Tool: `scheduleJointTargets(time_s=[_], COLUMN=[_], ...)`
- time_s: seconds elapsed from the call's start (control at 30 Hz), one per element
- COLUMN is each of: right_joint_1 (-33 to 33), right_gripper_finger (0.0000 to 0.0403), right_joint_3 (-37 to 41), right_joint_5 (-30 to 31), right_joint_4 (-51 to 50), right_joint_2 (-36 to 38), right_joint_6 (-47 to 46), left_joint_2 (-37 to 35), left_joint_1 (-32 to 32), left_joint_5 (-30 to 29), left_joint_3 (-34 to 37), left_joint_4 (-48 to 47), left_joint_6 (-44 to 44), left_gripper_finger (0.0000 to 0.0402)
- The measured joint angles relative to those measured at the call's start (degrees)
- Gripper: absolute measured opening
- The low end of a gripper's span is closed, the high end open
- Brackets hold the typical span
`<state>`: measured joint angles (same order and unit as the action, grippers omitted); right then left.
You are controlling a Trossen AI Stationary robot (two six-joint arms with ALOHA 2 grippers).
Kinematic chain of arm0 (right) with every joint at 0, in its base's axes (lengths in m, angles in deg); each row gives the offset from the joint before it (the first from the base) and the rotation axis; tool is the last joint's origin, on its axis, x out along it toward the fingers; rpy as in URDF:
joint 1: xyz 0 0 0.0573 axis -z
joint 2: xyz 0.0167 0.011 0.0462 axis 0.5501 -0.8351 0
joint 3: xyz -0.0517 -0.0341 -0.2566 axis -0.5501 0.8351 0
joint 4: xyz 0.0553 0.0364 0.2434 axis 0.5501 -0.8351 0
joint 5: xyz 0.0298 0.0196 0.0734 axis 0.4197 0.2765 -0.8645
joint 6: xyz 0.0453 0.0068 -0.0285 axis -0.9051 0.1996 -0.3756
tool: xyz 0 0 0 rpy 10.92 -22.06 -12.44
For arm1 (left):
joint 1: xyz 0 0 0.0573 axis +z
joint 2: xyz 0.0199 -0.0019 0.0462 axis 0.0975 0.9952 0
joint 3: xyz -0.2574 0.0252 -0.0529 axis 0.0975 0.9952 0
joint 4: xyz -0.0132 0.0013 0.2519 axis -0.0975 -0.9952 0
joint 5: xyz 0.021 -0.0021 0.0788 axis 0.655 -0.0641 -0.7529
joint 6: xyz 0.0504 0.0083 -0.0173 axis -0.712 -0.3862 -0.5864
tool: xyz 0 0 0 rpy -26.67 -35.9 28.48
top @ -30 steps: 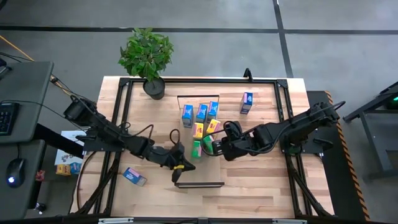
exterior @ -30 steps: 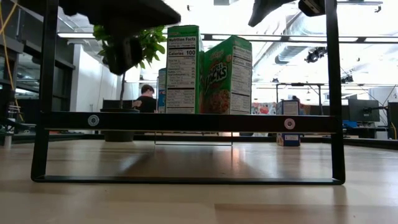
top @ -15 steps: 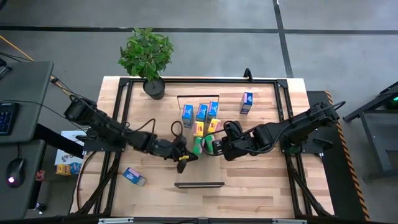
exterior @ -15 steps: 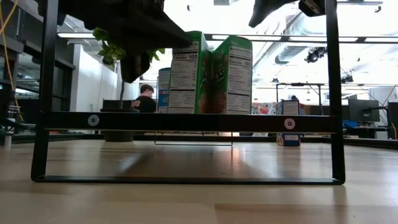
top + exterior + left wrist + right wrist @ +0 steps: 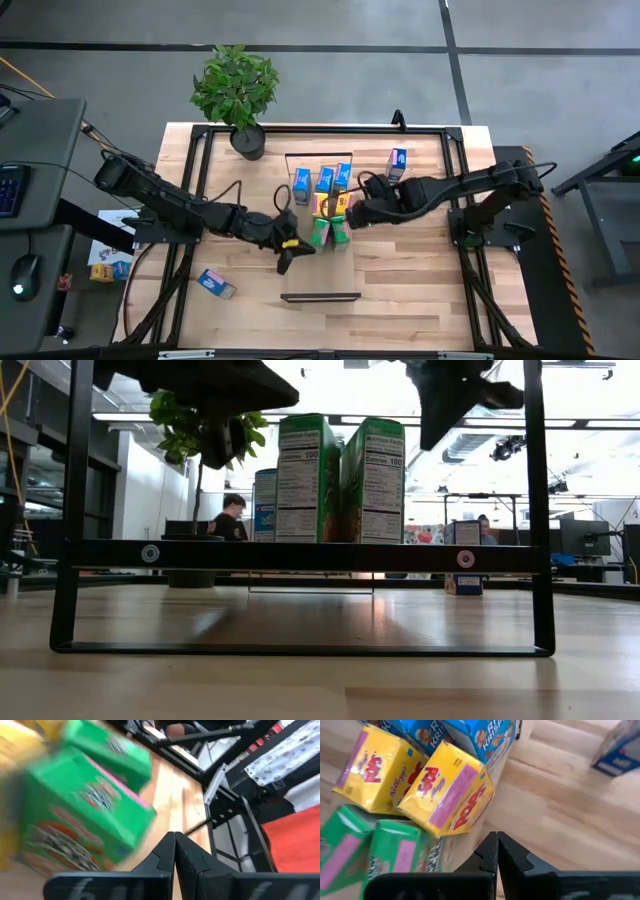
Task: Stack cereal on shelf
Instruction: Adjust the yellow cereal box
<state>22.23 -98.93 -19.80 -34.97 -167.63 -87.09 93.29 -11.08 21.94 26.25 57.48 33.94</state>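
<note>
The shelf [image 5: 320, 272] runs from the far side to the near side at the table's middle, and the low view shows its board [image 5: 300, 555] end-on. Several cereal boxes stand on it: blue [image 5: 323, 180], yellow [image 5: 320, 207] and green [image 5: 317, 236]. The two green boxes [image 5: 308, 480] stand upright side by side. My left gripper [image 5: 288, 256] is shut, just left of the green boxes [image 5: 85, 820]. My right gripper [image 5: 352, 212] is shut, right of the yellow boxes [image 5: 445, 795]. Neither visibly touches a box.
One blue cereal box [image 5: 397, 165] stands on the table at the far right. Another [image 5: 215, 284] lies near the left front. A potted plant [image 5: 238, 90] stands at the far left corner. Black frame bars [image 5: 455, 190] run along the table's sides.
My right gripper has gone from beside the green boxes toward the far edge and now stands by the yellow boxes. The right-hand green box has turned about, so its narrow side now faces the near edge like its neighbour's. My left gripper has shifted slightly toward the far edge.
</note>
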Motion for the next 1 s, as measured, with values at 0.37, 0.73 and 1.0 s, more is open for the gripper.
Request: scheduleJointTargets(time_s=[0.37,0.73,1.0], right_joint_1=[7.45,11.21,13.22], right_gripper_finger=[0.0000,0.0000,0.0000], right_joint_3=[0.00,0.04,0.04], right_joint_5=[-8.18,-9.98,-10.78], right_joint_4=[0.71,4.53,7.37], right_joint_2=[-0.07,-2.47,-2.60], right_joint_6=[18.93,30.41,31.88], left_joint_2=[-13.72,-12.49,-6.76], left_joint_1=[3.07,8.59,11.59], left_joint_5=[-5.38,-8.09,-7.14], left_joint_3=[-0.07,2.08,2.08], left_joint_4=[-16.59,-27.98,-19.55], left_joint_6=[-4.41,-3.93,-6.49], left_gripper_finger=[0.0000,0.0000,0.0000])
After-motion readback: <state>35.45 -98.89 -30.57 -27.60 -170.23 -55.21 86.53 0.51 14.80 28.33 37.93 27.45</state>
